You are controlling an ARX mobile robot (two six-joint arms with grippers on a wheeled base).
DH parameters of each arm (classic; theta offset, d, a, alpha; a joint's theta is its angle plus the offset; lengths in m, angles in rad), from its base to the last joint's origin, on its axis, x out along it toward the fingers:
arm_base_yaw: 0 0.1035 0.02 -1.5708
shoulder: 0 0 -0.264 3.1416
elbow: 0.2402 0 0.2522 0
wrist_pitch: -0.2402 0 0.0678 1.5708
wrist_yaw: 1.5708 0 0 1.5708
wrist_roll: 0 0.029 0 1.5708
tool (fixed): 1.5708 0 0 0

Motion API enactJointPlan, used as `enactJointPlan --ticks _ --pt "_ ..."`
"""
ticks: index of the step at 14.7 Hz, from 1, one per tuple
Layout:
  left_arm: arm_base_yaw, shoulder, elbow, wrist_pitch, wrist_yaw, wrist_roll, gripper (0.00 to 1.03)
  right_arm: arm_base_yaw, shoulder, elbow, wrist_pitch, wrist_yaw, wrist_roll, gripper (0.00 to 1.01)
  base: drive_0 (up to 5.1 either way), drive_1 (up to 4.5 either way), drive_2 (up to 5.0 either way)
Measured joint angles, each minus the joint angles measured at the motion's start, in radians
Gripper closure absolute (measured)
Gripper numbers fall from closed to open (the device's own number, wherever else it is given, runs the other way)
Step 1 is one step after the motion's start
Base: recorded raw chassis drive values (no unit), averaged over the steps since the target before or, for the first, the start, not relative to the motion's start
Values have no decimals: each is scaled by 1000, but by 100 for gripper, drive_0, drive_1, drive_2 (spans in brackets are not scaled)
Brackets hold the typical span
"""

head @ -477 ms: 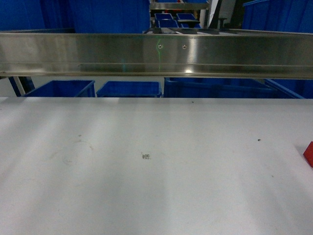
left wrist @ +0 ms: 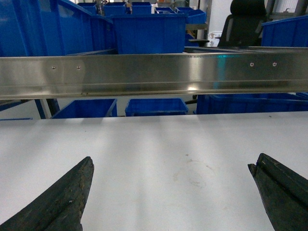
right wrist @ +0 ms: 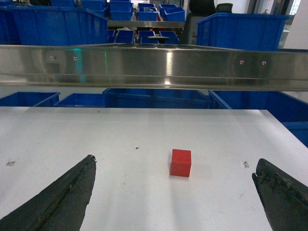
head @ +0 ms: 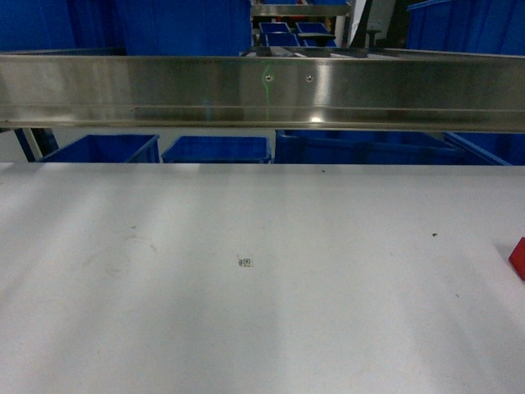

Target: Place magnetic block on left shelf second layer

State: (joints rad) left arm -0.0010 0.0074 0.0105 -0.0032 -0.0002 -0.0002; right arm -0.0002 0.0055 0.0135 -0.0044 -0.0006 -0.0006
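The magnetic block (right wrist: 180, 162), a small red cube, sits on the white tabletop (right wrist: 120, 130). In the head view only its corner shows at the far right edge (head: 518, 258). My right gripper (right wrist: 175, 160) is open, low over the table, with the block a little ahead of it and between the lines of its two dark fingers (right wrist: 62, 199). Over bare tabletop, my left gripper (left wrist: 173, 161) is open and holds nothing. The left shelf second layer shows as a shiny steel front rail (left wrist: 144, 74) with a big deep blue tub (left wrist: 29, 29) above it at the left. Neither gripper appears in the head view.
The steel rail (head: 262, 92) spans the whole far side of the table. Smaller blue bins (head: 217, 149) stand below it past the table's far edge, and large blue tubs (right wrist: 238, 30) stand behind and above. An office chair (left wrist: 246, 24) is at the back.
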Motion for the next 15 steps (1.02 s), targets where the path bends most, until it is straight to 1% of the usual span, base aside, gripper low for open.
enactJointPlan --ticks 9,10,11,12,13,14,15 --pt "0 0 0 0 0 0 5 0 0 0 0 0 0 3 0 0 0" --pt "0 0 0 0 0 0 5 13 48 0 87 13 0 3 0 0 0" --pt "0 0 0 0 0 0 5 21 349 37 354 10 20 3 0 0 0" --pt "0 0 0 0 0 0 5 18 619 101 494 29 43 3 0 0 0" --pt "0 0 0 0 0 0 5 5 900 229 594 31 63 3 0 0 0" --pt "0 0 0 0 0 0 5 -7 1134 392 654 50 64 3 0 0 0" --pt "0 0 0 0 0 0 5 -29 1326 534 713 58 50 3 0 0 0"
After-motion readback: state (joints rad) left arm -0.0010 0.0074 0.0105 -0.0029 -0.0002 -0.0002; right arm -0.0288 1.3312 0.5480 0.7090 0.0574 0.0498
